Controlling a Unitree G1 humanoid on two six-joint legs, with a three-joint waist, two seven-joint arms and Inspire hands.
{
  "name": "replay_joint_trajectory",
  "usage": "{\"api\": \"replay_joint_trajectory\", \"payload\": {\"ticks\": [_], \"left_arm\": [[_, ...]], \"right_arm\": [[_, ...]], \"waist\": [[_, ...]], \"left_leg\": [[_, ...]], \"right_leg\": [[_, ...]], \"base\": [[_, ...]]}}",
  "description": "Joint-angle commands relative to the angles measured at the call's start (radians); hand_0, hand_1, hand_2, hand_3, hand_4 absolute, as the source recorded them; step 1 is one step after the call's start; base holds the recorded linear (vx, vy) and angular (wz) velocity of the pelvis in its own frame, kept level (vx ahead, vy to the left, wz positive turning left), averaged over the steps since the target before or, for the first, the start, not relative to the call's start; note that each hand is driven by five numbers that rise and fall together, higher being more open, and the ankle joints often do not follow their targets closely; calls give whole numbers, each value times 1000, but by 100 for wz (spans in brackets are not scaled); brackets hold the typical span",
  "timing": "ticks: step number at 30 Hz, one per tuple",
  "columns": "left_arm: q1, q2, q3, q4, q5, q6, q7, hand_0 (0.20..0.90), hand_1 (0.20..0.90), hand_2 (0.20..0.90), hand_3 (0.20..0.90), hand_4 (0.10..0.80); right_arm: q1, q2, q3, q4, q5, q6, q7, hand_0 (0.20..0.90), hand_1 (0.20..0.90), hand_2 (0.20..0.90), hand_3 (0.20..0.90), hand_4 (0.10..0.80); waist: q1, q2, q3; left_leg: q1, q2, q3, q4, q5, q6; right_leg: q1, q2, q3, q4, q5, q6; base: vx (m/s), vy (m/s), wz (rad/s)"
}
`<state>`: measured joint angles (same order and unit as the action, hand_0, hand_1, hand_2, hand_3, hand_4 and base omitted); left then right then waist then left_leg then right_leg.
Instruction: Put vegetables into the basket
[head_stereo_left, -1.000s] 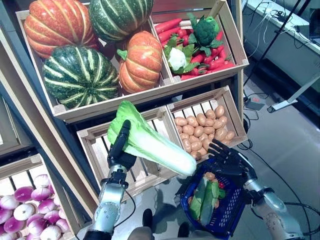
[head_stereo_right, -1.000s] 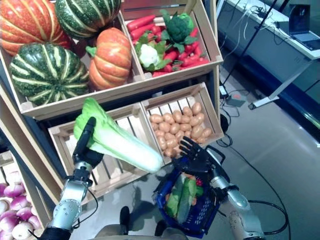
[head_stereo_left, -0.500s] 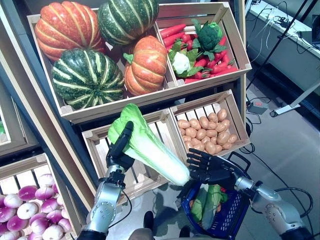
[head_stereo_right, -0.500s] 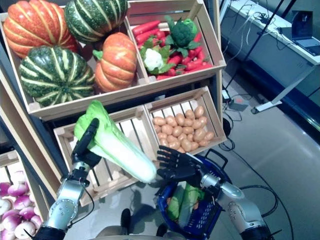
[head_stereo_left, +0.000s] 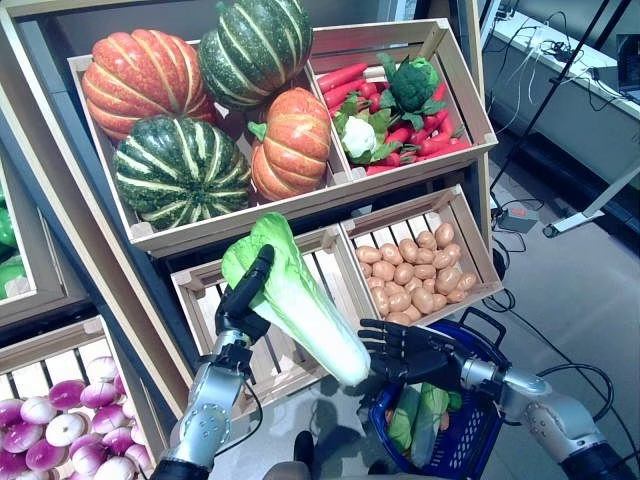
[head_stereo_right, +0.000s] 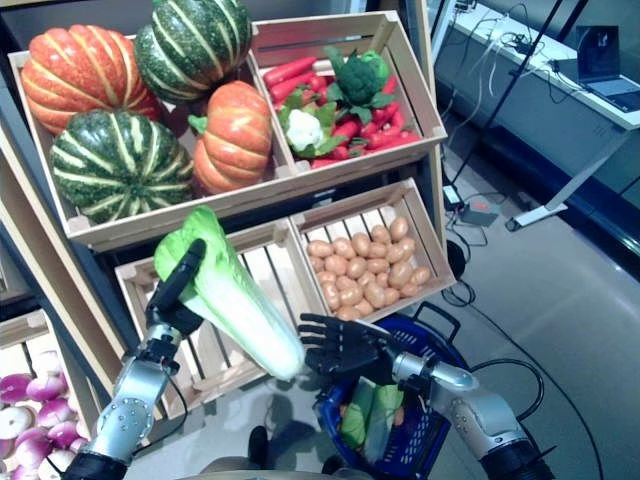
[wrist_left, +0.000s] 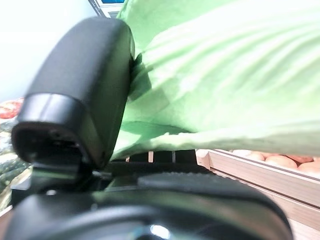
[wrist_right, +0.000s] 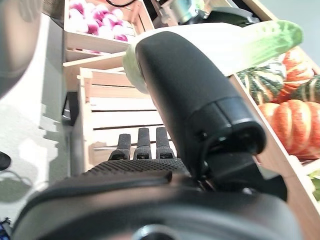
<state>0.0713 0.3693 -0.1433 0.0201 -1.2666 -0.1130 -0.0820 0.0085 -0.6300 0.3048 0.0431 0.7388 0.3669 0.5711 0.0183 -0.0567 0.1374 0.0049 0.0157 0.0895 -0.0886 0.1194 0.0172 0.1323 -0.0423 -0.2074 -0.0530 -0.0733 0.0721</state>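
Right hand (head_stereo_left: 410, 350) has slid, fingers spread, beside the cabbage (head_stereo_left: 300, 305) tip; left hand (head_stereo_left: 243, 300) seemingly clamps its leaves above the empty crate.

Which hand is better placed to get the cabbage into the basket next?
Left: the left hand already grips the cabbage above the empty crate. The right hand is open beside its tip.

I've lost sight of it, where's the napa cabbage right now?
In the left eye view, the napa cabbage is held in the left hand, before the empty slatted crate, its white end near the open right hand.
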Motion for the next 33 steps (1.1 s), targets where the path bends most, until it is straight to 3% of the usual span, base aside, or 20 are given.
{"api": "replay_joint_trajectory", "payload": {"ticks": [1, 17, 24, 33], "left_arm": [[-129, -13, -49, -13, 22, -19, -80, 300, 300, 300, 300, 400], [-128, -30, -55, -14, 32, -9, -54, 300, 300, 300, 300, 400], [-130, -23, -47, -17, 42, -2, -54, 300, 300, 300, 300, 400], [-113, -10, -8, -42, 50, 5, -49, 300, 300, 300, 300, 400]], "right_arm": [[-139, 27, 49, -24, 0, -52, 28, 900, 900, 900, 900, 800], [-166, 80, 39, 15, 9, -58, -252, 900, 900, 900, 900, 800], [-170, 81, 7, 0, 15, -67, -253, 900, 900, 900, 900, 800], [-101, 9, -104, -34, 8, -64, -249, 900, 900, 900, 900, 800]], "waist": [[9, -17, -74], [7, -9, -69], [7, -8, -66], [-6, -12, -57]], "left_leg": [[71, -11, 7, 1, -135, -24], [82, -12, -3, 1, -136, -22], [82, -11, -4, 1, -137, -21], [79, -8, 4, 1, -139, -21]], "right_leg": [[-52, -29, -3, -3, 92, 18], [-42, -26, 10, -4, 89, 17], [-42, -24, 9, -2, 86, 15], [-51, -20, 18, 3, 87, 18]], "base": [[0, 0, 0], [0, 0, 0], [0, 0, 0], [0, 0, 0]]}}
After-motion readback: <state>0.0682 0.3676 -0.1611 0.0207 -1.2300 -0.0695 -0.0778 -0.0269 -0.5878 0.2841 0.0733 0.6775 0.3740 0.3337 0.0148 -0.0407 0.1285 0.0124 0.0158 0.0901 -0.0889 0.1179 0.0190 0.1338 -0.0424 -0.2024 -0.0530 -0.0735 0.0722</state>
